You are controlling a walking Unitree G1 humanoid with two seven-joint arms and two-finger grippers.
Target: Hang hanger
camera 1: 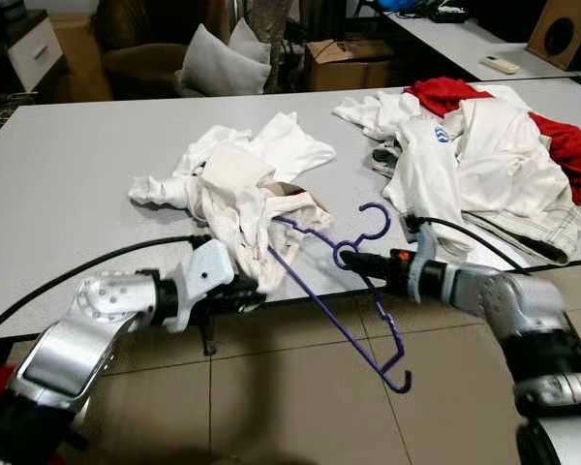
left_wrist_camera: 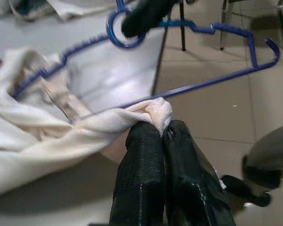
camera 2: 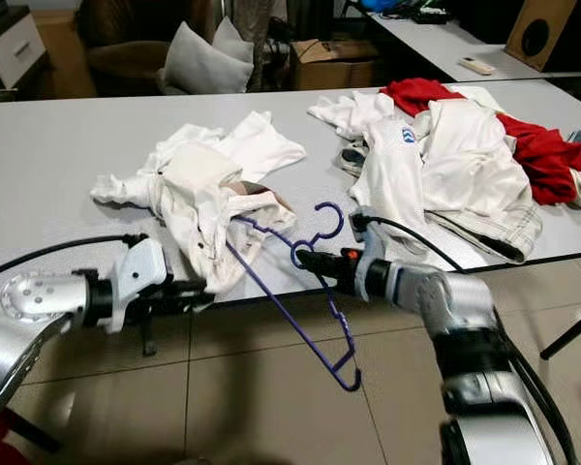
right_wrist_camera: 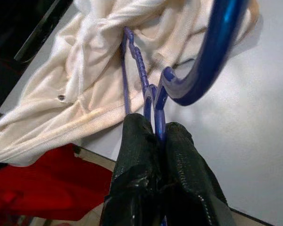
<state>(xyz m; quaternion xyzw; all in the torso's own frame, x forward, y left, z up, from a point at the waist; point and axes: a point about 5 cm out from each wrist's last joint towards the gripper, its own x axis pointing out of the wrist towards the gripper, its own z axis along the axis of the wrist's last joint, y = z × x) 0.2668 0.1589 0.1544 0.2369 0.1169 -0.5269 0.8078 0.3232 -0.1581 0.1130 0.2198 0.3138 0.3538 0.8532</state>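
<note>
A blue plastic hanger (camera 1: 341,305) hangs tilted over the front edge of the grey table (camera 1: 68,184), one shoulder tucked into a cream-white shirt (camera 1: 240,199) lying on the table. My right gripper (camera 1: 350,259) is shut on the hanger's neck just under the hook (right_wrist_camera: 212,56). My left gripper (camera 1: 259,291) is shut on a hem of the cream shirt (left_wrist_camera: 153,110) at the table's front edge.
A pile of white and red clothes (camera 1: 484,145) covers the table's right side. Behind the table stand a cushion (camera 1: 218,63), a cardboard box (camera 1: 347,60) and another table (camera 1: 465,39). Tiled floor (camera 1: 290,407) lies below the hanger.
</note>
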